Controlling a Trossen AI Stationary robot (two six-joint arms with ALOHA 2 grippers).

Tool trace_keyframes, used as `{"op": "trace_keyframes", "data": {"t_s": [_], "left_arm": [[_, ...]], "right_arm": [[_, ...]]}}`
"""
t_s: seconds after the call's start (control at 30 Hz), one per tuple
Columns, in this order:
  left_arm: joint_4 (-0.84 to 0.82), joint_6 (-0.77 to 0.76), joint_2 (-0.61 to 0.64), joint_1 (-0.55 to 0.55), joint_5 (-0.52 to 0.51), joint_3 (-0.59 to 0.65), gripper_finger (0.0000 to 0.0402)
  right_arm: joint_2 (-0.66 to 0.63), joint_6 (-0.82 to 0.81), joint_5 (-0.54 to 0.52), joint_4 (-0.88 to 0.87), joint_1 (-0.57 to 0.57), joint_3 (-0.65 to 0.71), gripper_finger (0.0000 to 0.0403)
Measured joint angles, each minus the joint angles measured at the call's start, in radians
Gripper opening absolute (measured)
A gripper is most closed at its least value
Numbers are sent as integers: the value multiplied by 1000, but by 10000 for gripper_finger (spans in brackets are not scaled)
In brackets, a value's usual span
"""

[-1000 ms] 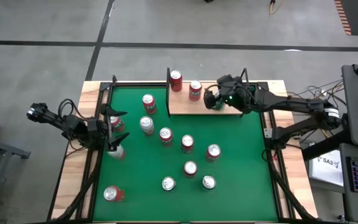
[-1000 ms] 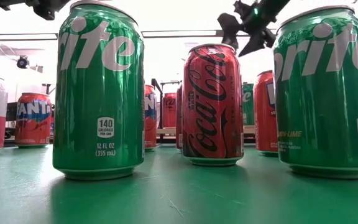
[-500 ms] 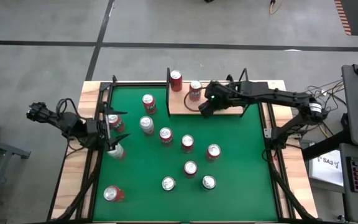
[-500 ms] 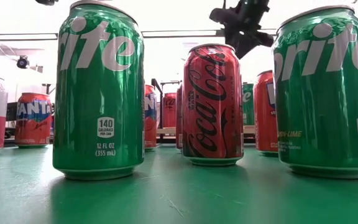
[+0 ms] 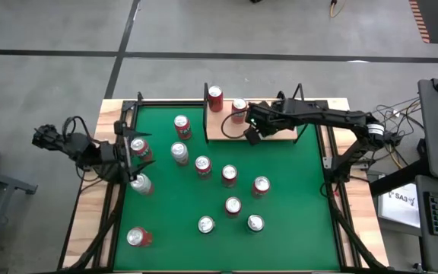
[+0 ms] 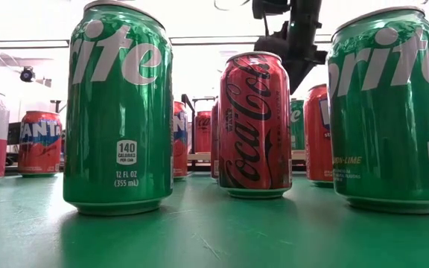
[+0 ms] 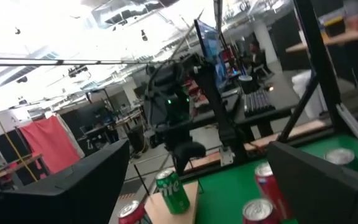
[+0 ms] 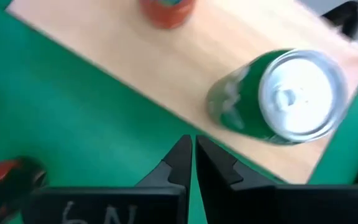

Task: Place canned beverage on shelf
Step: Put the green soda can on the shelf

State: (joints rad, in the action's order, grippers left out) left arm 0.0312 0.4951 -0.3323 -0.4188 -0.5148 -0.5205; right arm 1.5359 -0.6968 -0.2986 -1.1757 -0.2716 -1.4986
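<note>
The green can stands upright on the shelf, near the shelf's edge that borders the green worktop. The right tool hangs above that edge, just beside the can and apart from it, its two fingers pressed together with nothing between them. In the right wrist view the can's silver top faces the camera, and the fingertips point at the line where the shelf meets the worktop.

In the left wrist view the same can stands on the shelf's corner, with the right tool poised just above and behind it, clear of it.

On the shelf, farther from the green can, stand two red cans; the nearer of them is just beside the right tool.

The left tool waits at the worktop's left edge, well apart from the shelf, its fingers spread wide and a silver-topped red can beside them.
</note>
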Motion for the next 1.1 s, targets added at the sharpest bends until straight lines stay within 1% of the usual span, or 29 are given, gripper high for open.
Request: {"op": "trace_keyframes", "data": {"t_s": [0.17,0.37,0.53,0.63,0.83,0.9,1.1], "left_arm": [[-39,-28,3,0,-1,-10,366],[-58,-27,5,0,-1,-10,366],[-57,-28,11,0,-1,-10,366],[-56,-28,16,0,-1,-10,366],[-54,-29,21,0,-1,-10,366],[-55,-29,21,0,-1,-10,366],[-55,-29,21,0,-1,-9,366]], "right_arm": [[4,0,-44,-2,-34,2,13],[4,5,-45,-2,-61,5,13],[4,9,-44,-12,-68,22,13],[4,8,-46,-52,-68,30,13],[1,-6,-106,-133,-70,31,13],[-5,-11,-122,-138,-70,31,13],[-36,-34,-121,-135,-70,31,13]]}}
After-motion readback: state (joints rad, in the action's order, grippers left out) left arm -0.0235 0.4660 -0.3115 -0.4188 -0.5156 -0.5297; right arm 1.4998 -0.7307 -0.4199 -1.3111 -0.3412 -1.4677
